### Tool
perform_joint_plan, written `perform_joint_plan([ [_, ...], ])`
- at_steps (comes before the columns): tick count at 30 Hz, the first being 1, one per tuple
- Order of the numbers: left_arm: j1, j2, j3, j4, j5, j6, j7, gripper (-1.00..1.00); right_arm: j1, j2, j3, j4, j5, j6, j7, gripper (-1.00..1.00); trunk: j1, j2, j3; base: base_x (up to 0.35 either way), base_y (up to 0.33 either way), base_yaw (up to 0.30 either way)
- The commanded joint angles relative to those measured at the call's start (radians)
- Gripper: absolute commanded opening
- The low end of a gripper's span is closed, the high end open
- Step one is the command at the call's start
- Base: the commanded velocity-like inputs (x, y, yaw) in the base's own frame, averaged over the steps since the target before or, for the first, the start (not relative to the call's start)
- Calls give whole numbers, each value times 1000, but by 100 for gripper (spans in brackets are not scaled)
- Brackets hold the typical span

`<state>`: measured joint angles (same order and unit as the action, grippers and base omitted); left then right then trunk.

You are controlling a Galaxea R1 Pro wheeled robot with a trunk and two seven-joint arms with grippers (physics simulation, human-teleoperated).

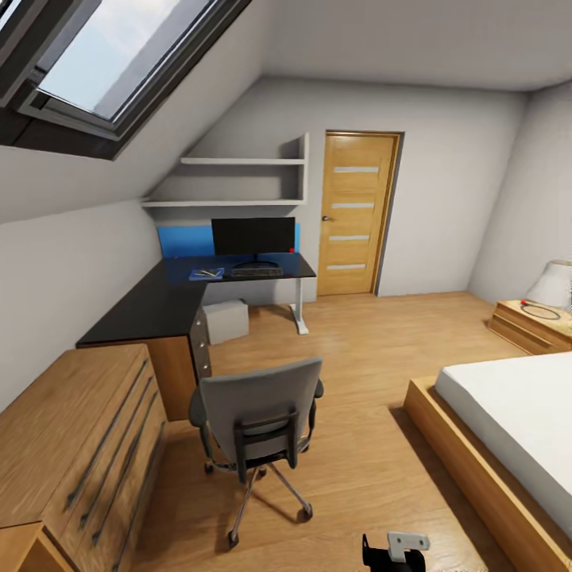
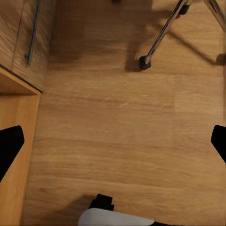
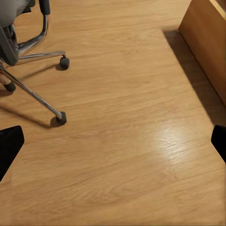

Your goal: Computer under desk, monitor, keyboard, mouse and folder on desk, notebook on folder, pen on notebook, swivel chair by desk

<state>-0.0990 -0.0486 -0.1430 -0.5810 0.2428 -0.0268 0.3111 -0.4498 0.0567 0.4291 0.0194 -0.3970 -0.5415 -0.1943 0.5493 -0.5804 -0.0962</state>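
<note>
Attic bedroom workspace seen from mid-floor, task near its last step.

The desk [image 1: 151, 306] fills the far left corner; the swivel chair [image 1: 258, 417] stands well apart from it on the floor, apparently yet to be moved. The computer [image 1: 226, 319] sits under the desk; the monitor [image 1: 253, 236] stands at the back edge, the keyboard [image 1: 257, 272] before it, the folder [image 1: 206, 275] near the keyboard, something small on top. The mouse is too small to tell. Both grippers' fingers [image 2: 10, 148] [image 3: 9, 146] are spread wide above bare floor, holding nothing.
</note>
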Motion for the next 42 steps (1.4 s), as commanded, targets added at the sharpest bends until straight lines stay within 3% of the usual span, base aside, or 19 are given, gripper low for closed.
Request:
perform_joint_plan([
  [1, -1, 1, -7, 0, 10, -10, 8, 100, -1, 1, 8, 2, -5, -3, -4, 100, 0, -2, -2, 0, 3, -61],
  [10, -1, 2, -7, -4, 10, -78, 11, 100, -1, 7, 8, 2, -4, -3, -3, 100, 0, -2, -2, 0, 1, -21],
  [25, -1, 3, -2, -59, 12, -94, 17, 100, 8, 6, 7, 2, -3, -2, 44, 100, 0, -2, -2, 0, 0, -1],
  [42, -1, -6, -6, -40, 16, -86, 19, 100, 8, 8, 7, 2, -3, -3, 47, 100, 66, -121, -55, 0, 0, 0],
])
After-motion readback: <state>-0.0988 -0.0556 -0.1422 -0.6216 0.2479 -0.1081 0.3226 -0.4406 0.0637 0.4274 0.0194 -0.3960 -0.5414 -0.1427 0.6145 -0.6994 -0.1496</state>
